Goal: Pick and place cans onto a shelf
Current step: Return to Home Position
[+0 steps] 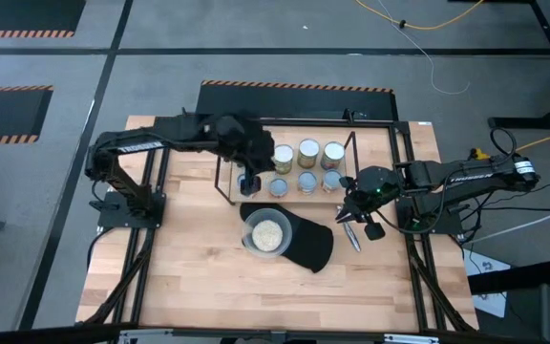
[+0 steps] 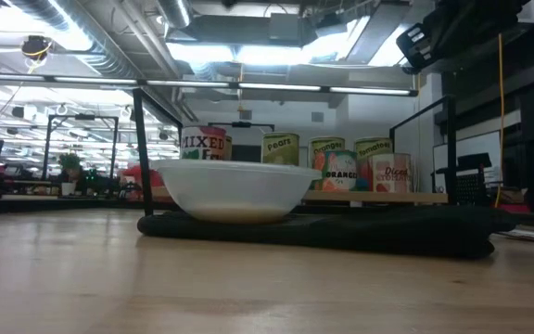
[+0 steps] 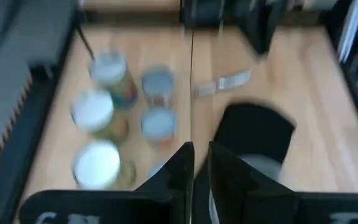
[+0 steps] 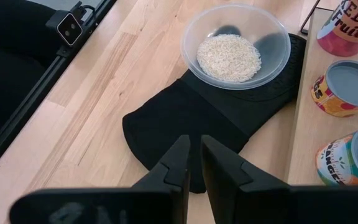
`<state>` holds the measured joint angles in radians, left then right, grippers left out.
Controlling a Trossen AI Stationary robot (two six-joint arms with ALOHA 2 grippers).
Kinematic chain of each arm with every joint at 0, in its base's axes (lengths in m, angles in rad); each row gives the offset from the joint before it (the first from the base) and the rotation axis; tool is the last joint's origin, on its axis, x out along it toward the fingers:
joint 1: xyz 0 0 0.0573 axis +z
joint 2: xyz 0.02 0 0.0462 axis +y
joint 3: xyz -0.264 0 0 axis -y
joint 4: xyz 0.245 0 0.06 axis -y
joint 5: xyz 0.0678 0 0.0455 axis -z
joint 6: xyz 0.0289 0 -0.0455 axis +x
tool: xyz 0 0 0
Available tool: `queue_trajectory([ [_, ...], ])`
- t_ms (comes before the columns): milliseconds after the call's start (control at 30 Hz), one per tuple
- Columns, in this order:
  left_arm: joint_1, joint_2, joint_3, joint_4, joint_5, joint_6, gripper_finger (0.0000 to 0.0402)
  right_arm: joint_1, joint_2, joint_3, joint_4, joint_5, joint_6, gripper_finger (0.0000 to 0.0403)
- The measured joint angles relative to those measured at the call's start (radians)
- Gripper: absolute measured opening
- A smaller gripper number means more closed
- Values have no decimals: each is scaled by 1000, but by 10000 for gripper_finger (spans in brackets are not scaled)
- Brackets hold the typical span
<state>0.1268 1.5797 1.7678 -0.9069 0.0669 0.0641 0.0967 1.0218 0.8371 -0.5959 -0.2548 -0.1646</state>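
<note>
Several cans stand upright in two rows on the shelf: cream tops in the far row, bluish tops in the near row. The low view shows their labels. My left gripper hangs shut above the shelf's left end, holding nothing; its wrist view looks down on the cans past its fingers. My right gripper hovers shut and empty over the mat's right end, in front of the shelf's right end.
A clear bowl of pale grains sits on a flat black mat just in front of the shelf. A silver spoon lies on the wood right of the mat. Bare tabletop stretches along the near edge.
</note>
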Motion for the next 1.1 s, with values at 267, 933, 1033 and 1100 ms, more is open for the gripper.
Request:
queue_trajectory([
  [267,-79,-171,46,-40,-129,0,40,0,0,0,-8,0,0,45],
  [933,-364,-805,-719,286,-317,-82,39,0,0,0,1,0,0,45],
  [1033,-366,-885,-840,353,-317,-82,40,0,0,0,1,0,0,45],
  [1100,-366,-933,-910,402,-317,-82,40,0,0,0,2,0,0,45],
])
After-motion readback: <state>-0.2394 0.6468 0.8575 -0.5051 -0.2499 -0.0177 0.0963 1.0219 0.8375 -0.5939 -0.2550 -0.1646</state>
